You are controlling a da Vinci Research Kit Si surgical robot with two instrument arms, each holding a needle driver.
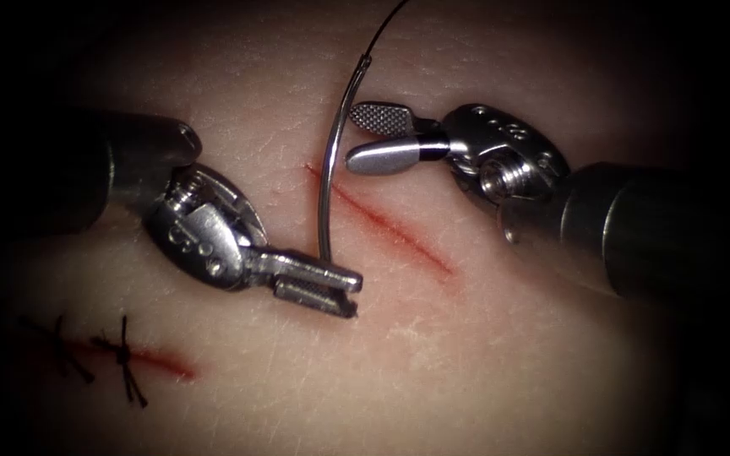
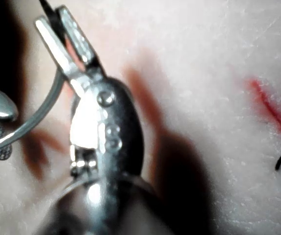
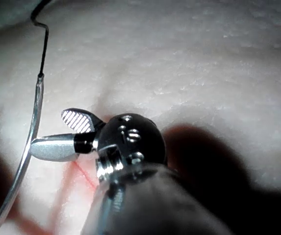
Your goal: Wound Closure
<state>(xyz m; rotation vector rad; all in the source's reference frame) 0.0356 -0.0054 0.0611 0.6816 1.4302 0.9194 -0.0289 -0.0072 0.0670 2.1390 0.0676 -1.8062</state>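
Note:
The curved needle [image 1: 331,152] stands over the left end of the red cut [image 1: 399,232] in the tissue [image 1: 483,355]. My left tool [image 1: 355,294] lies left of the cut, shut on the needle's lower end near its tip. The left wrist view has those jaws [image 2: 52,15] with the needle [image 2: 37,115] arcing away from them. My right tool [image 1: 352,137] is open just right of the needle's middle and holds nothing. It looks the same in the right wrist view [image 3: 47,131], beside the needle [image 3: 36,103]. Black thread [image 1: 386,25] runs up from the needle's upper end. I cannot see the needle entering the tissue.
A second red cut [image 1: 162,361] at the lower left is closed with two black knotted stitches [image 1: 126,359]. Both shafts come in low over the tissue, the left tool's [image 1: 86,169] and the right tool's [image 1: 635,228]. The thread [image 3: 43,49] kinks above the needle's end.

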